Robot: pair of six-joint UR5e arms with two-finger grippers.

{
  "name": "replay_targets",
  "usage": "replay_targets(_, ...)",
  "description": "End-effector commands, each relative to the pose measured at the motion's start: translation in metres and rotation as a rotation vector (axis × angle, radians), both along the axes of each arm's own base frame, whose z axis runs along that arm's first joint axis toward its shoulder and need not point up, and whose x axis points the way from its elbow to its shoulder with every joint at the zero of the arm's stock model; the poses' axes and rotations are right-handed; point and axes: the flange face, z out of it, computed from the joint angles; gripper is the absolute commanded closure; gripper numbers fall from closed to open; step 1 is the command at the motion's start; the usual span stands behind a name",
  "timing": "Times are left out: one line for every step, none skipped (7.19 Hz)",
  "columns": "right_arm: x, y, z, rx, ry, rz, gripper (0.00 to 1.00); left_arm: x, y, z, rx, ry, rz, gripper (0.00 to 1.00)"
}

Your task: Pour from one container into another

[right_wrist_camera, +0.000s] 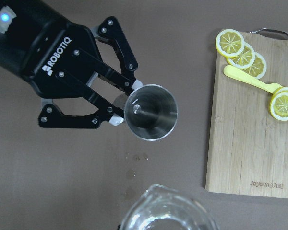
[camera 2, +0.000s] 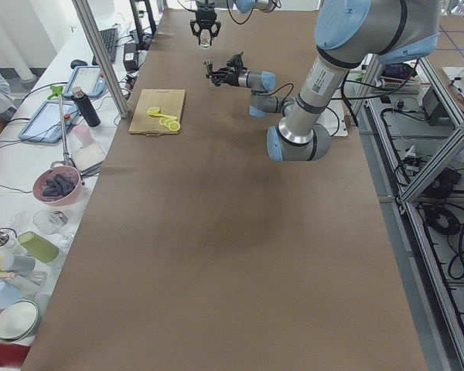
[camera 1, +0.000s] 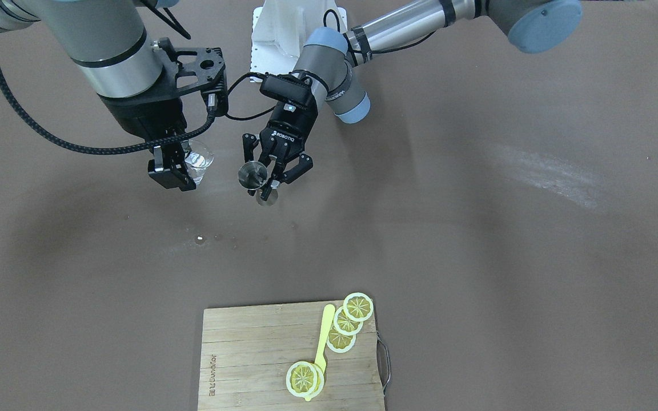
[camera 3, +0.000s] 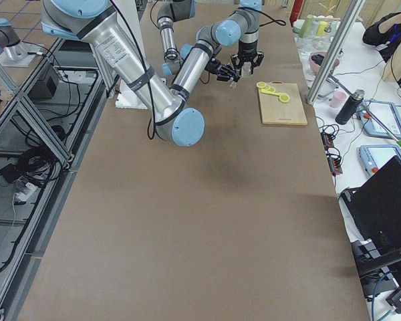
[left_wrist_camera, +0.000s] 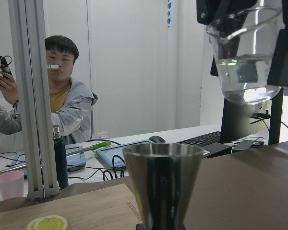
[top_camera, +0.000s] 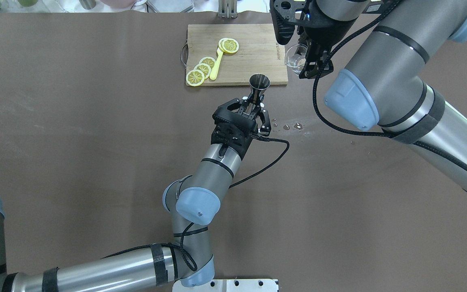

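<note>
Your left pincer (top_camera: pixel 253 106) pinched the metal jigger (top_camera: pixel 259 83) at its narrow waist, holding it upright above the desk (top_camera: pixel 95 142), near the wooden board (top_camera: pixel 249 44). Your right pincer (top_camera: pixel 312 65) was clamped on the glass cup (top_camera: pixel 295 61), which was raised higher than the jigger and to one side of it, not touching, with clear liquid in its bottom. Wet drops (top_camera: pixel 292 126) dotted the desk. Lemon slices (top_camera: pixel 201 71) and a yellow spoon (top_camera: pixel 216 67) lay on the board.

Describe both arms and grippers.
The left arm and right arm are silver-grey tubes with pale blue joint caps and black bands; black cables run along both. The left gripper, black, reads ROBOTIQ in white; the right gripper is black too.
</note>
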Motion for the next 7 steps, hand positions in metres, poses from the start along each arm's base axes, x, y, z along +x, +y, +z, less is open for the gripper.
replay_targets(-0.010,0.006,-0.003,0.005,0.056,-0.020,1.00,0.002,0.000,0.003,0.000,-0.002,0.001,1.00)
replay_targets(-0.019,0.009,0.002,0.008,0.088,-0.023,1.00,0.003,0.000,0.009,0.007,0.020,0.001,1.00)
replay_targets(-0.022,0.010,0.002,0.017,0.112,-0.038,1.00,0.004,0.001,0.013,0.010,0.028,0.003,1.00)
replay_targets(-0.023,0.009,0.003,0.022,0.133,-0.042,1.00,0.004,0.001,0.013,0.010,0.026,0.002,1.00)
replay_targets(-0.028,0.007,-0.001,0.021,0.137,-0.044,1.00,0.004,0.001,0.012,0.020,0.009,-0.001,1.00)
replay_targets(-0.031,0.003,-0.006,0.011,0.146,-0.044,1.00,0.004,0.001,0.011,0.022,0.006,-0.002,1.00)
replay_targets(-0.036,-0.003,-0.012,0.005,0.151,-0.045,1.00,0.003,0.001,0.010,0.024,0.006,-0.003,1.00)
